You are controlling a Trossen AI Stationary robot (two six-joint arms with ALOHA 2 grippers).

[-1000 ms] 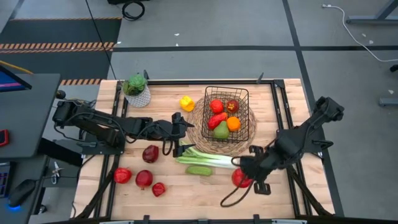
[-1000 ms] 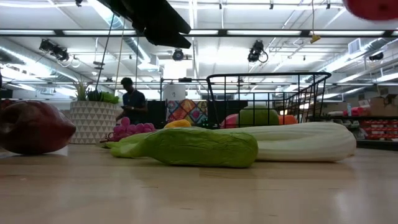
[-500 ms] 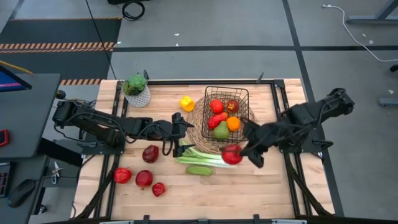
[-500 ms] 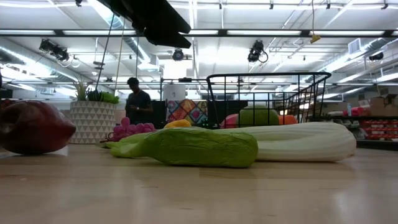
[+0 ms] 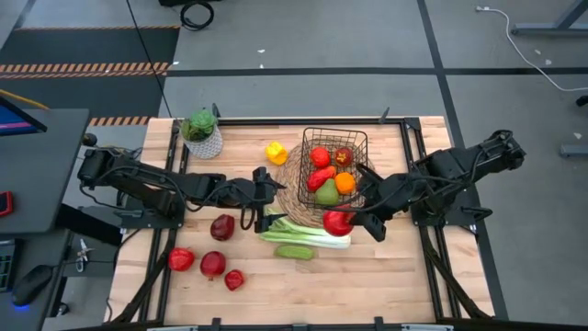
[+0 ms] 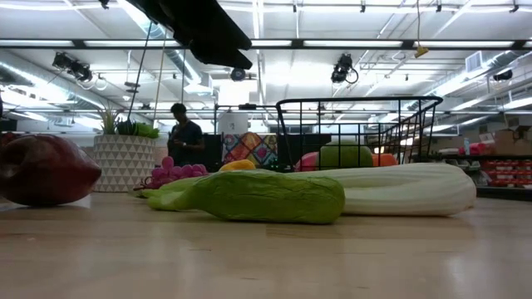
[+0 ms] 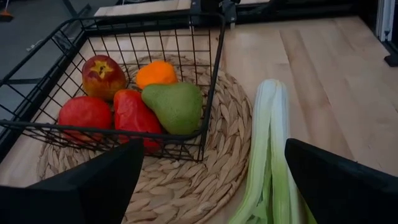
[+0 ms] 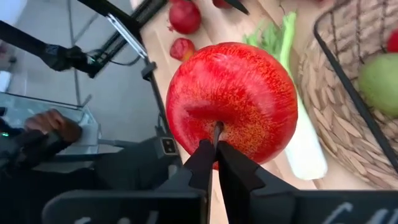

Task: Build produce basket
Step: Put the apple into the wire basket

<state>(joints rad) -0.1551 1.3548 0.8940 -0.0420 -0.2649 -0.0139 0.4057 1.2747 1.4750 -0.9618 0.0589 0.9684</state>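
Observation:
My right gripper [image 5: 353,220] is shut on a red apple [image 5: 337,222] that hangs above the leek's white end [image 5: 342,241], just near of the black wire basket [image 5: 361,188]. The basket stands on a round woven mat [image 5: 292,188] and holds red fruit, an orange and a green pear [image 7: 176,106]. The long leek [image 5: 303,233] and a green cucumber [image 5: 294,251] lie flat on the table. My left gripper [image 5: 265,197] stands open left of the mat, and its fingers [image 7: 93,186] hold nothing. My right gripper pinches the apple's short stem [image 8: 216,130] between its two fingertips [image 8: 200,158], at the dimple on the apple's top. The fingers come slanting down from the table's right side. The apple [image 8: 233,99] hangs beyond the fingertips, lifted clear of table and leek.
A potted plant [image 5: 202,132] and a yellow pepper [image 5: 275,152] stand at the far left. A dark red fruit [image 5: 222,227] and three red ones [image 5: 212,265] lie near left. Purple grapes [image 6: 174,172] show in the low view. A person [image 6: 184,137] stands beyond the table.
My right gripper has carried the apple up from the table's near right part toward the far edge and the basket, rolling its wrist on the way. Most of the move came early; it is still moving. The apple is now over the leek's white end.

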